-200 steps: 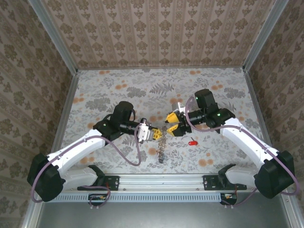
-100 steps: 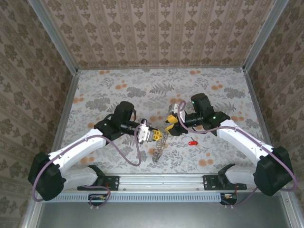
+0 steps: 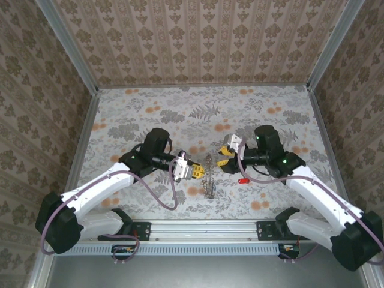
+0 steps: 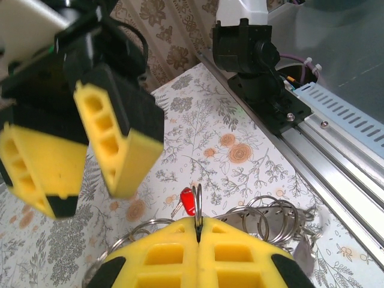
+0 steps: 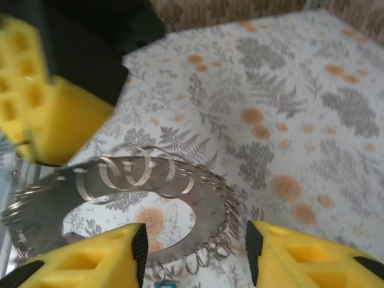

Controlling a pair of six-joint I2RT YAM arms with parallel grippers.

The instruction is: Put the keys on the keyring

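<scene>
My left gripper [image 3: 200,171] is shut on the keyring [image 3: 209,180], a silvery metal loop carrying several small split rings, which hangs from it toward the table. In the left wrist view one thin ring [image 4: 197,207] is pinched between the yellow fingers [image 4: 162,258], and more rings [image 4: 267,213] fan out to the right. A red-headed key [image 3: 243,180] lies on the table beyond, its head [image 4: 188,201] showing behind the pinched ring. My right gripper [image 3: 223,157] stands open just right of the keyring [image 5: 207,198], holding nothing. A blue bit [image 5: 163,284] peeks out under the loop.
The floral tablecloth [image 3: 180,114] covers the table, with patterned walls on three sides. A metal rail [image 3: 204,228] and the arm bases run along the near edge. The right arm's base clamp [image 4: 252,66] stands in the left wrist view.
My right gripper has drawn back to the right, away from the keyring. The hanging part of the keyring has swung slightly right. The left gripper has held its place.
</scene>
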